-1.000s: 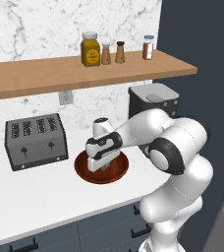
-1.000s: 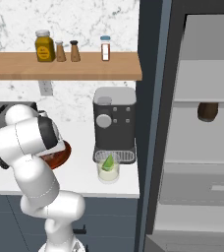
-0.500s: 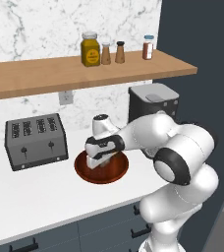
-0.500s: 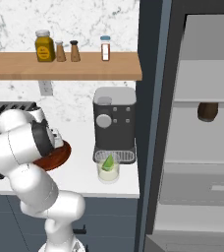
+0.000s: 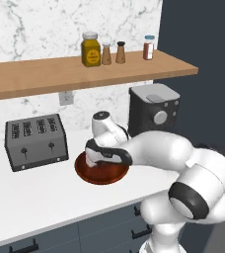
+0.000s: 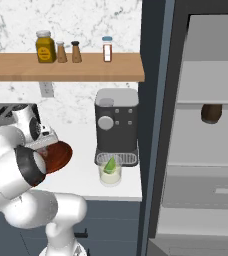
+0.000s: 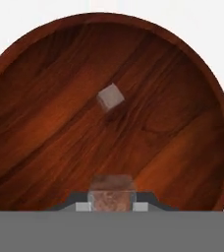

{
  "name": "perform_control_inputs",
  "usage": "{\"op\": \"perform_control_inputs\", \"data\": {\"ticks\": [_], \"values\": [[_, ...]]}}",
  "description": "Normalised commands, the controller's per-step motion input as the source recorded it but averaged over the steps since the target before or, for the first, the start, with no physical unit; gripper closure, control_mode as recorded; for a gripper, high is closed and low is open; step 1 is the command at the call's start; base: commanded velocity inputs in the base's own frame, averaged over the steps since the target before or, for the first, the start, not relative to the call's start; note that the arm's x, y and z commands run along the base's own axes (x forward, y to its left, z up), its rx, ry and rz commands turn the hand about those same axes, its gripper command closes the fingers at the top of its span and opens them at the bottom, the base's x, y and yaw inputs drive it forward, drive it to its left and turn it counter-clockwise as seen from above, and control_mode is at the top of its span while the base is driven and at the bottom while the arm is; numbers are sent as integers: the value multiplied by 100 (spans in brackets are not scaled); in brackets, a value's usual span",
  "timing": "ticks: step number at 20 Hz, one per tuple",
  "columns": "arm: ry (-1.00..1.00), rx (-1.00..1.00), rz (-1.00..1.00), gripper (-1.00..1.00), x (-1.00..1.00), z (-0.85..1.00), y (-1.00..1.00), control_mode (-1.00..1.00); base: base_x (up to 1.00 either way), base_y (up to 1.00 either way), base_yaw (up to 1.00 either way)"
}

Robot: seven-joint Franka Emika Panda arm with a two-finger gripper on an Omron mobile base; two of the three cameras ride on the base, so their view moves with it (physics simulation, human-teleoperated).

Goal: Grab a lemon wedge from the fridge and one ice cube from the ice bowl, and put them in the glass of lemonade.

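Hovering over the wooden ice bowl [image 5: 101, 171], the gripper [image 7: 112, 204] is closed tight on a clear ice cube [image 7: 111, 191], pinched between its two dark fingertips. A second ice cube [image 7: 109, 97] lies loose on the bowl's floor, farther in from the held one. The bowl sits on the white tabletop [image 5: 30, 195], just right of the grey toaster [image 5: 34, 141] and left of the coffee machine [image 6: 117, 125]. In front of that machine stands the glass of lemonade [image 6: 110, 173] with the lemon wedge [image 6: 109, 163] already in it. To the far right the fridge [image 6: 206, 130] stands open, pale shelves showing.
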Motion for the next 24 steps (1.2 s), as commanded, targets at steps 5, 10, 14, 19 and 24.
{"op": "perform_control_inputs", "data": {"ticks": [5, 10, 14, 19, 24], "values": [[-2, 3, -4, 100, -51, 91, -50, -100, 0, 0, 0], [0, 2, -10, 100, -37, 95, -81, -100, 0, 0, 0], [4, 1, -19, 100, -24, 68, -100, -100, 0, 0, 0], [7, 0, -30, 100, 0, 22, -100, -100, 0, 0, 0], [4, 0, -33, 100, 0, 5, -89, -100, 0, 0, 0]]}}
